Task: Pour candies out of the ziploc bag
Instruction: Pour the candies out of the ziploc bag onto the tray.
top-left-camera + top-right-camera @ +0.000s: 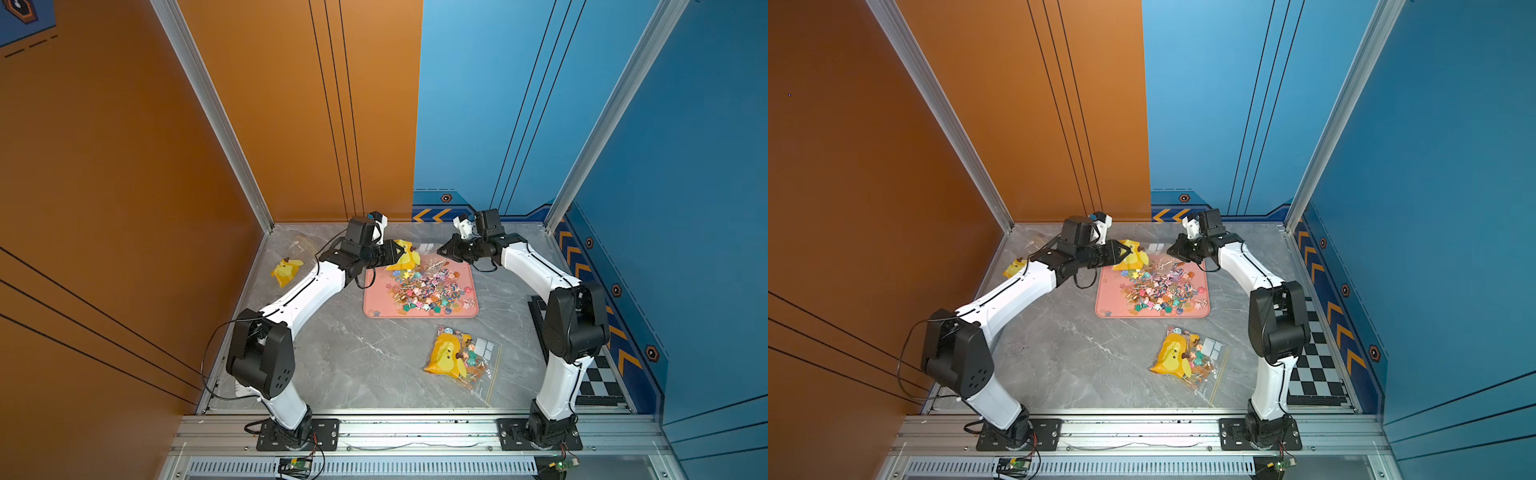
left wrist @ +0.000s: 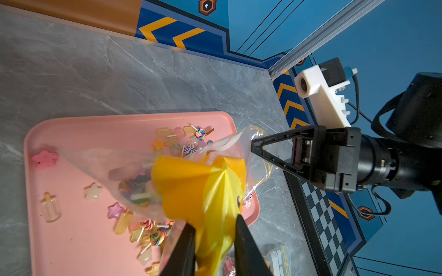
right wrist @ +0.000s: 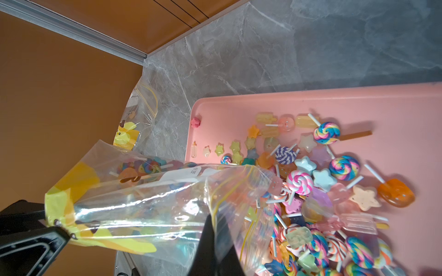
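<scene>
— How far along is it?
— In both top views the ziploc bag (image 1: 406, 257) is hanging between the two arms over the far edge of the pink tray (image 1: 419, 314). A big heap of candies (image 1: 428, 289) is lying on that tray, so I'd say most of the pouring is done.
— Any other bags?
— A second bag (image 1: 457, 357), full, is lying on the table (image 1: 353, 357) nearer the arm bases. Another, an empty-looking bag (image 1: 286, 271), is lying by the orange wall.
— What is the left wrist camera showing?
— The left gripper (image 2: 214, 222) is pinching the held bag's yellow bottom, fingers clamped on it. The right gripper (image 2: 254, 146) is nipping the mouth edge, tips together. A clump of sweets is sitting inside the clear part.
— And the right wrist camera?
— The mouth is gaping toward the tray, with lollipops bunching toward the yellow bottom end. The right fingers (image 3: 210, 243) are closed on the rim. I reckon that last clump is what needs tipping out.
</scene>
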